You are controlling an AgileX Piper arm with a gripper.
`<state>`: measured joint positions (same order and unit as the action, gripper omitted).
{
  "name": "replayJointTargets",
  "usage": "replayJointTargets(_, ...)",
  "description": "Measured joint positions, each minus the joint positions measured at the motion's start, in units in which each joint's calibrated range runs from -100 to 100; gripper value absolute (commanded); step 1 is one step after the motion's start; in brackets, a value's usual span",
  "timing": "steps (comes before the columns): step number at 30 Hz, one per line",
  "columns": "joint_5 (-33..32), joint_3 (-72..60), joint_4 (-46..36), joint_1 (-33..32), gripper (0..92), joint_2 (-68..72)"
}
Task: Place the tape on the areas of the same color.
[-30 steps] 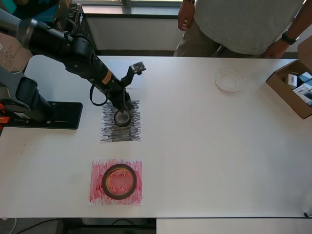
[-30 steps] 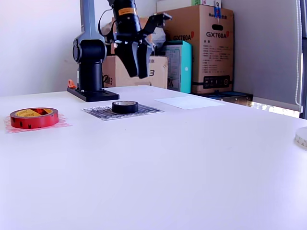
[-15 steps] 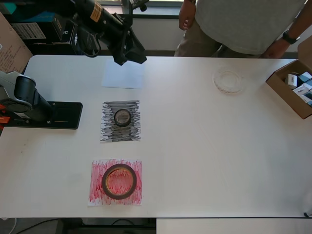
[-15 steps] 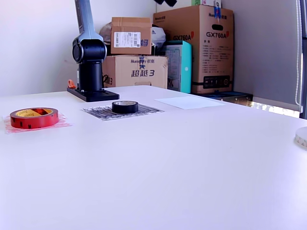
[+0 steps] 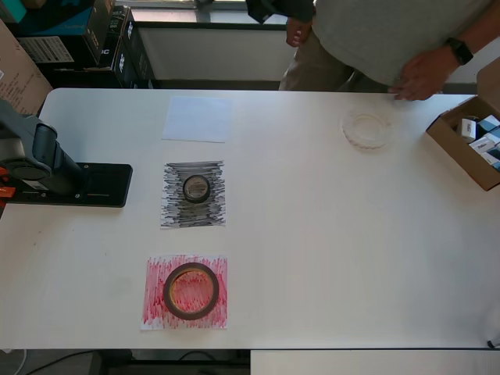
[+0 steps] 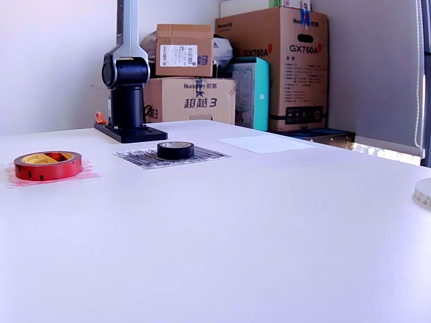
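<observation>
The red tape roll [image 5: 191, 291] lies on the red scribbled sheet [image 5: 156, 312] near the table's front edge; it also shows in the exterior view [image 6: 47, 165]. The small black roll [image 5: 196, 187] lies on the black scribbled sheet [image 5: 176, 215]. The plain white sheet [image 5: 198, 119] at the back is bare. The whitish translucent roll [image 5: 365, 130] lies on the bare table at the back right, far from the white sheet. A dark shape at the overhead view's top edge [image 5: 269, 8] looks like my gripper raised high; its jaws do not show.
My arm's base [image 5: 47, 168] stands at the overhead view's left edge. A person [image 5: 391, 39] stands behind the table with a hand near the translucent roll. An open cardboard box [image 5: 469, 144] with small items sits at the right edge.
My arm has lifted off the black roll and swung up and to the overhead view's right, almost out of view. The black roll stays on the black sheet. The person's hand has moved.
</observation>
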<state>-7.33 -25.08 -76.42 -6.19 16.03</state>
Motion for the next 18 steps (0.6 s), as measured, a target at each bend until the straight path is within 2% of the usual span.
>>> replayJointTargets(8,-4.5,-16.1,-0.2,0.0,41.4,24.8)
replayJointTargets(18,-10.4,-23.6,-0.2,0.0,41.4,44.2)
